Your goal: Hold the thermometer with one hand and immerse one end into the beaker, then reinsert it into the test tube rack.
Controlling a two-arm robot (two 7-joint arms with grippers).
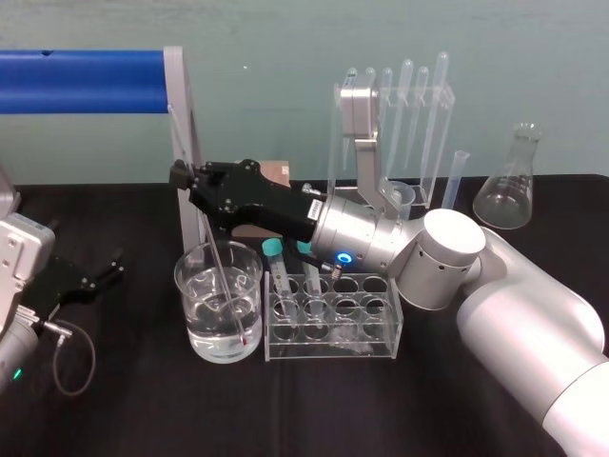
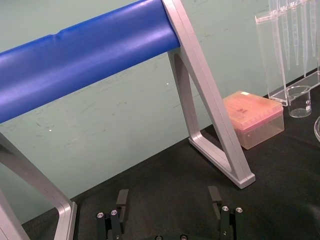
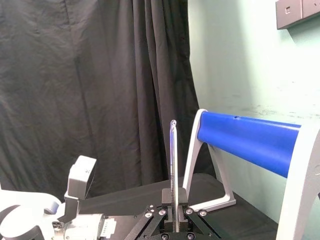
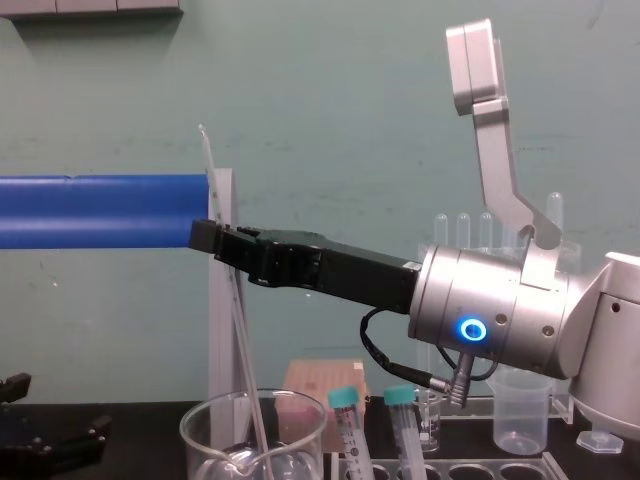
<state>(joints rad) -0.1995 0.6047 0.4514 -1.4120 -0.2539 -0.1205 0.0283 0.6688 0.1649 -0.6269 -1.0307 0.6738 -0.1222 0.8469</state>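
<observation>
**Clerk:** Item one, progress of the task?

**Keeper:** Thermometer (image 1: 216, 257): out of the rack and in hand. Its lower end, with the red tip, sits in the clear liquid near the bottom of the beaker (image 1: 186, 295), so I judge the dip made. The rod leans, its top slanting up and away above the beaker's rim.

**Clerk:** Outstanding?

**Keeper:** Lifting it clear and setting it back in the test tube rack (image 1: 328, 347). The rack stands just beside the beaker, on its right. Two teal-capped tubes (image 1: 277, 262) fill the holes nearest the beaker, and the other holes look free.

**Clerk:** Item two, the working pincer?

**Keeper:** Right gripper (image 1: 181, 176): above the beaker, reaching in from its right. The fingers are pressed together on the thermometer's upper part. The right wrist view shows the rod (image 3: 173, 160) rising straight from between the closed tips (image 3: 174, 200). It touches nothing else, being well above the beaker's rim in the chest view (image 4: 205, 235).

**Clerk:** The other?

**Keeper:** Left gripper (image 1: 116, 264): parked low on the table, left of the beaker and apart from it. Its fingers are spread wide and empty (image 2: 168, 197).
</observation>
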